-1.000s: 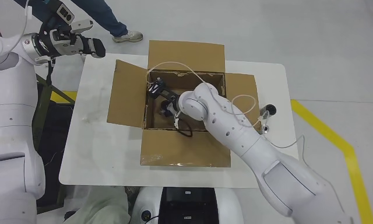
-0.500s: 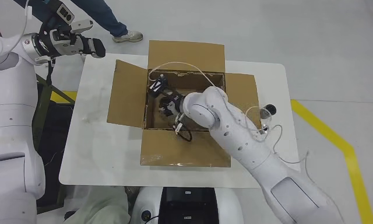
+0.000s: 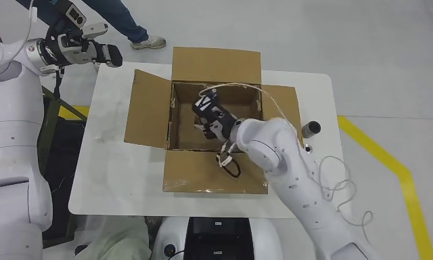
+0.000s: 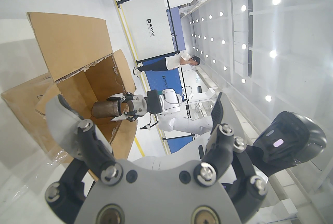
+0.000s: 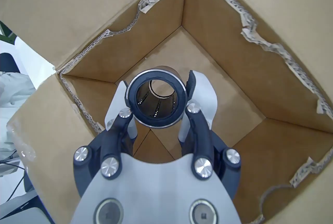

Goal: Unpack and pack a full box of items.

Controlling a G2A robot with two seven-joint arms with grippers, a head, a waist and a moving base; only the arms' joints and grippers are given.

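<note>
**Left pincer** (image 3: 108, 55): Held off the far left corner of the tabletop (image 3: 101, 172), well apart from the work. Its fingers are spread and it carries nothing. No hazard is judged here unless it swings toward the box.

**Cardboard box** (image 3: 150, 118): Stands mid-tabletop with all four flaps folded outward. The floor seen in the right wrist view is bare. The inner rim is ragged, with torn corrugated strips (image 5: 249, 27) hanging into the opening. A pincer or part passing close to a wall could catch on these strips. That could drag or tip the light, unweighted box.

**Right pincer** (image 5: 156, 95): Closed on a linear bearing (image 4: 104, 109) and held over the box opening, clear of the floor and walls. The fingers bear on the smooth curved steel sleeve from two sides only. In my judgement this grip is marginal. A quick swing or a knock against a flap could roll the bearing out, and it would drop into the box or onto the tabletop and roll.

**White cable** (image 3: 237, 86): Loops from the right arm across the far side of the box. It could snag on a flap edge as the arm travels.

**Dark cylindrical part** (image 3: 311, 128): Stands on the tabletop just right of the box. Setting the bearing down near it risks knocking it over, and it could roll off the right edge.
</note>
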